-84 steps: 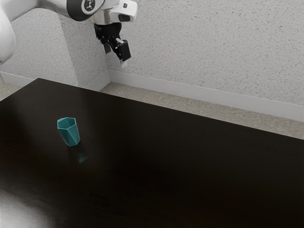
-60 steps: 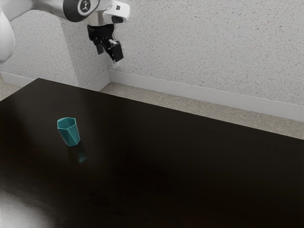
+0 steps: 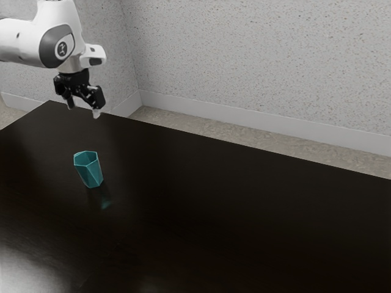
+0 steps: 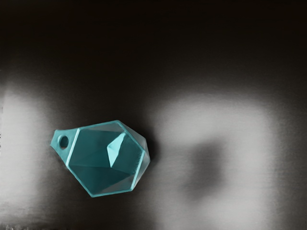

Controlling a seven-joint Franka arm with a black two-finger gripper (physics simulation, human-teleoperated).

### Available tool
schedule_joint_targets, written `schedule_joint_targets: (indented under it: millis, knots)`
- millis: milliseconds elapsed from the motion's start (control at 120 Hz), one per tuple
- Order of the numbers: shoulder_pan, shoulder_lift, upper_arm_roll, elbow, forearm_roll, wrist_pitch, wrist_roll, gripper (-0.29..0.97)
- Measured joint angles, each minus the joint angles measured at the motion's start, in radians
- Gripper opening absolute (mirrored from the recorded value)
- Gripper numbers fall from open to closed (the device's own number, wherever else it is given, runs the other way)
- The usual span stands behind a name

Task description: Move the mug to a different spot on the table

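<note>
I am running a single white robot arm over a dark, glossy table [image 3: 244, 207]. The task's thing, a small teal mug [image 3: 89, 169] with faceted sides, stands upright on the table near the exterior view's left. It has not moved over the last fraction of a second. What has changed is the arm. Half a second ago the black gripper [image 3: 84, 107] hung higher and farther toward the exterior view's right of the mug, against the speckled wall [image 3: 275, 55]. It has since swung across and come down, and it now hangs in the air above the mug, well apart from it and seemingly a little toward the wall side. Its two fingers are spread, with nothing between them. The wrist view looks almost straight down into the mug [image 4: 106, 158], showing its angular rim, its hollow inside and a small ring handle [image 4: 63, 141] sticking out from one side. I judge that the approach is nearly lined up, but the task proper has not begun. The mug sits in its starting spot, ungrasped. The next move likely calls for centring over the rim, lowering, and closing across the mug's walls clear of the handle.
</note>
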Motion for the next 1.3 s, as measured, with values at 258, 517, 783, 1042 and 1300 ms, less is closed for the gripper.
schedule_joint_targets:
  millis: [258, 517, 783, 1042, 1300]
  knots:
    - [0.001, -0.019, 0.096, -0.17, -0.068, 0.141, -0.279, 0.68]
    - [0.027, 0.038, 0.132, -0.273, -0.244, 0.216, -0.581, 0.67]
    - [0.07, 0.107, 0.132, -0.24, -0.337, 0.298, -0.799, 0.58]
    - [0.27, 0.25, -0.045, -0.13, -0.367, 0.329, -0.931, 0.55]
    - [0.436, 0.348, -0.193, -0.029, -0.399, 0.335, -1.004, 0.55]
